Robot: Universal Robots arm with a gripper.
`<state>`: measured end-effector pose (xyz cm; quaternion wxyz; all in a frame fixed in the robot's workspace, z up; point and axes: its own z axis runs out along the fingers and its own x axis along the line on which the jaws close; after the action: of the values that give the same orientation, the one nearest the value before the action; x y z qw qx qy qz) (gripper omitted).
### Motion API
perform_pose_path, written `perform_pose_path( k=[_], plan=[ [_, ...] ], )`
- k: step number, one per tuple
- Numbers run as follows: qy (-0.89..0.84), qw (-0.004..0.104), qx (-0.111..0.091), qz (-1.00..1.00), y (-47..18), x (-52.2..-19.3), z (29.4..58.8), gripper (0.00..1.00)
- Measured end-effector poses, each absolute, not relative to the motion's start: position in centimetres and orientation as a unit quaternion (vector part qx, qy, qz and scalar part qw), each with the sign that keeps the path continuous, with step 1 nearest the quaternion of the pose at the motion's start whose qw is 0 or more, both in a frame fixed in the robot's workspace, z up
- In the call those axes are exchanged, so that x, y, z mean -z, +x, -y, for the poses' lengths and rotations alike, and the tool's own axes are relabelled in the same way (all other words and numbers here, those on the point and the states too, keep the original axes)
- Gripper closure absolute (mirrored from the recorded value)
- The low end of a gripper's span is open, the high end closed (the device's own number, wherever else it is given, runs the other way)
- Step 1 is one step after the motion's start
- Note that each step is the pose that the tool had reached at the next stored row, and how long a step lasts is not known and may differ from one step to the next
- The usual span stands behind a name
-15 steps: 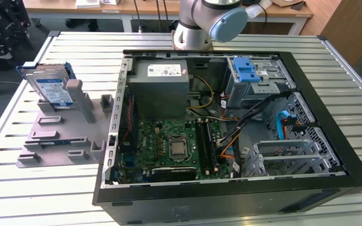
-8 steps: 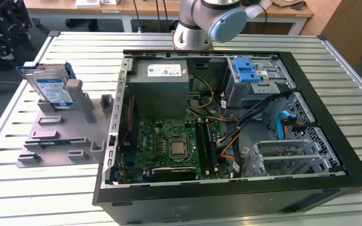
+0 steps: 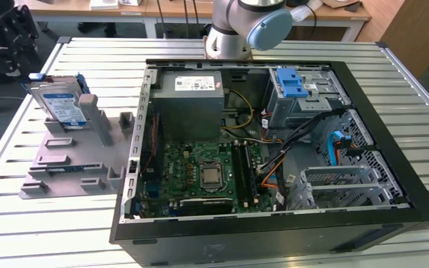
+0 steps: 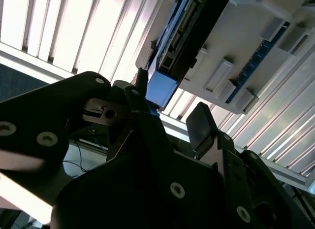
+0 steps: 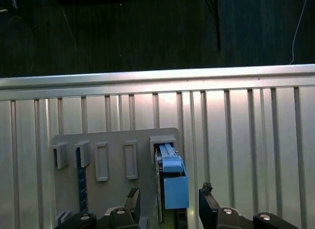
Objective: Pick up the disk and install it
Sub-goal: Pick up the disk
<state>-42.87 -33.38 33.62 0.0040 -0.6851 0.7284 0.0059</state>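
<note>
— On the slatted table (image 3: 99, 58), disk (image 3: 62, 106) position?
— Stands on edge in the grey holder (image 3: 65, 151), at the exterior view's left of the open computer case (image 3: 274, 243).
— Gripper (image 5: 169, 191)?
— First wrist view: fingers (image 5: 206, 192) spread, nothing held. Disk's blue carrier (image 5: 174, 184) shows between them, clear of both.

disk (image 3: 62, 106); silver, blue-framed; upright on edge; in grey holder (image 3: 65, 146)

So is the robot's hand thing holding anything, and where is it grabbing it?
Nothing is held. The open end effector hangs over the silver hard drive in its blue plastic carrier, which stands in the grey plastic holder.
</note>
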Motion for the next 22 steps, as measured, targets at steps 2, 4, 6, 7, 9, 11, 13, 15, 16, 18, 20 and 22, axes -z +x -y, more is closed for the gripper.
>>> perform_pose_path(
  k=[2,4,6,7,9,11,13,15,16,18,20,22],
  plan=[
    [-0.685,0.004,-0.006,-0.728,-42.9,-33.4,33.3,0.41],
    [-0.685,0.004,-0.006,-0.728,-42.9,-33.1,33.3,0.41],
    [-0.685,0.004,-0.006,-0.728,-42.9,-32.8,33.3,0.41],
    [-0.685,0.004,-0.006,-0.728,-43.0,-32.7,33.3,0.41],
    [-0.685,0.004,-0.006,-0.728,-43.0,-32.3,33.3,0.41],
    [-0.685,0.004,-0.006,-0.728,-43.0,-31.9,33.3,0.41],
    [-0.685,0.004,-0.006,-0.728,-43.0,-31.6,33.3,0.41],
    [-0.685,0.004,-0.006,-0.728,-43.0,-31.2,33.3,0.41],
    [-0.685,0.004,-0.006,-0.728,-43.0,-31.0,33.2,0.41],
    [-0.685,0.004,-0.006,-0.728,-43.0,-30.7,33.1,0.41],
    [-0.685,0.004,-0.006,-0.728,-43.0,-30.4,33.1,0.41],
    [-0.685,0.003,-0.006,-0.728,-43.1,-30.0,33.1,0.41]
  ],
)
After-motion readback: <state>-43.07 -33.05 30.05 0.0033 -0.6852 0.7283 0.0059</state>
